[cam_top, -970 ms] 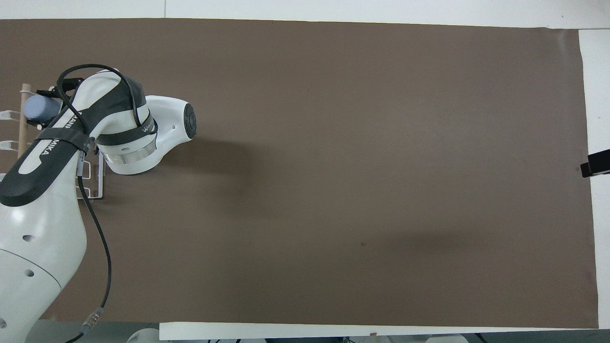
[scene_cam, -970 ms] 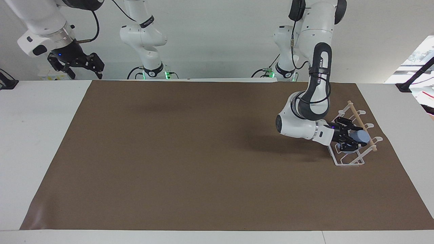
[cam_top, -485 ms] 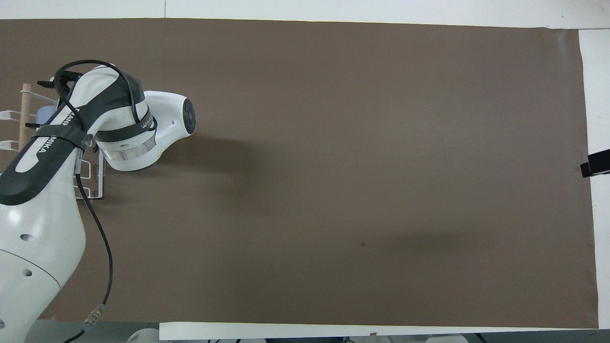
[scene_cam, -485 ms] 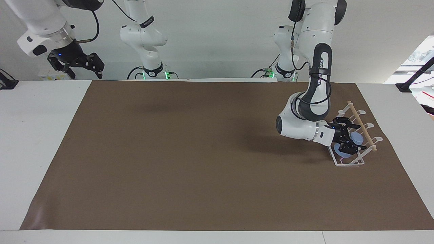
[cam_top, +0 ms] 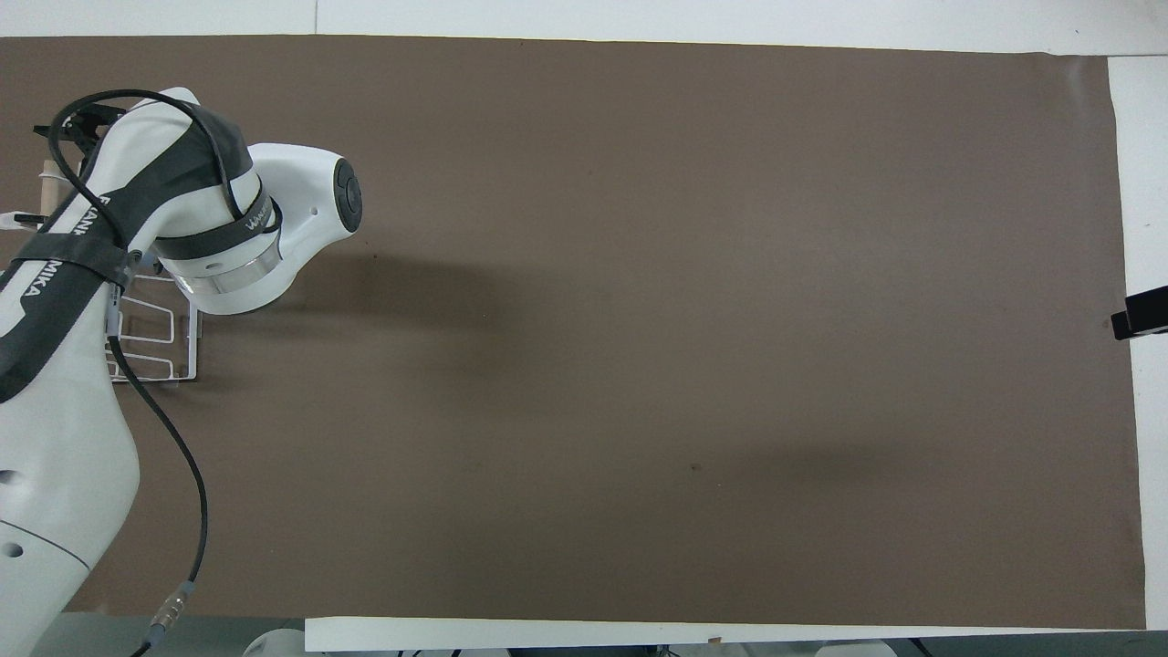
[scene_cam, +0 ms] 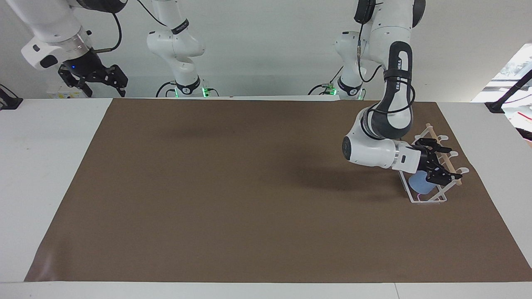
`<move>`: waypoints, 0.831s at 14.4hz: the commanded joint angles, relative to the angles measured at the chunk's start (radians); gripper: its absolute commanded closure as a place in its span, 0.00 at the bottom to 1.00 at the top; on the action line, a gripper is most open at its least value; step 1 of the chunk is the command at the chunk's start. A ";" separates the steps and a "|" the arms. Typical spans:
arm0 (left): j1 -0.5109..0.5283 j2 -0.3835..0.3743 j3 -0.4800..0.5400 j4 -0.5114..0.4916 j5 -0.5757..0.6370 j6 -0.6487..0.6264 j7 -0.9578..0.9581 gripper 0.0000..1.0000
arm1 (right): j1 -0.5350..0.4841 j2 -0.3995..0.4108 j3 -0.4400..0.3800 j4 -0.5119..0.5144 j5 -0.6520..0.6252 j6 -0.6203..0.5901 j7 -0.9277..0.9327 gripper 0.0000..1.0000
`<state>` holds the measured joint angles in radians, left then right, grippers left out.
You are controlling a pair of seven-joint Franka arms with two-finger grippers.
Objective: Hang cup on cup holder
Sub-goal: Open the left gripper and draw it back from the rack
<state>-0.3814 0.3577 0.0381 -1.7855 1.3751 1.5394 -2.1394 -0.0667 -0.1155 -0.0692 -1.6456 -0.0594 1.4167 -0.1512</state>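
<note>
light-blue plastic marks the cup [scene_cam: 419,183], seated in the cup holder [scene_cam: 428,198] at the left arm's end of the table. just above it the left gripper [scene_cam: 439,165] is spread and holds nothing. a straight lift clear of the wooden dowel [scene_cam: 444,155] is judged best, so nothing is snagged. the right gripper [scene_cam: 94,78] waits, spread, raised at the right arm's end.

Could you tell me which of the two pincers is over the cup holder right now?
The left pincer: it hangs open over the cup holder, just above the cup. The right pincer waits, raised, at the table's right-arm end.
</note>
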 commanded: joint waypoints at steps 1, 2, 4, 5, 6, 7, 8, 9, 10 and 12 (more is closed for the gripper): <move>0.048 -0.094 -0.003 -0.023 -0.062 0.074 0.108 0.00 | 0.001 -0.009 0.000 -0.003 -0.007 -0.009 0.012 0.00; 0.059 -0.112 -0.003 -0.023 -0.086 0.083 0.156 0.00 | 0.001 -0.009 0.000 -0.003 -0.007 -0.009 0.012 0.00; 0.096 -0.137 -0.001 -0.023 -0.108 0.117 0.249 0.00 | 0.001 -0.009 0.000 -0.003 -0.007 -0.008 0.012 0.00; 0.108 -0.150 -0.001 -0.023 -0.108 0.148 0.271 0.00 | 0.001 -0.009 0.000 -0.003 -0.007 -0.009 0.012 0.00; 0.114 -0.155 0.000 -0.025 -0.108 0.166 0.286 0.00 | 0.001 -0.009 0.000 -0.003 -0.007 -0.007 0.012 0.00; 0.130 -0.160 -0.001 -0.023 -0.108 0.169 0.306 0.00 | 0.001 -0.009 0.000 -0.003 -0.007 -0.008 0.012 0.00; 0.137 -0.164 -0.001 -0.023 -0.108 0.171 0.329 0.00 | 0.001 -0.009 0.000 -0.003 -0.007 -0.007 0.012 0.00; 0.142 -0.166 -0.001 -0.020 -0.108 0.171 0.351 0.00 | 0.001 -0.009 0.000 -0.003 -0.007 -0.008 0.012 0.00; 0.159 -0.166 -0.001 -0.012 -0.110 0.173 0.377 0.00 | 0.001 -0.009 0.000 -0.003 -0.007 -0.009 0.012 0.00; 0.177 -0.174 0.005 -0.005 -0.110 0.192 0.420 0.00 | 0.001 -0.009 0.000 -0.003 -0.007 -0.007 0.012 0.00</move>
<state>-0.2313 0.2112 0.0418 -1.7846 1.2828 1.6952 -1.7786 -0.0667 -0.1156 -0.0692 -1.6456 -0.0594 1.4167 -0.1512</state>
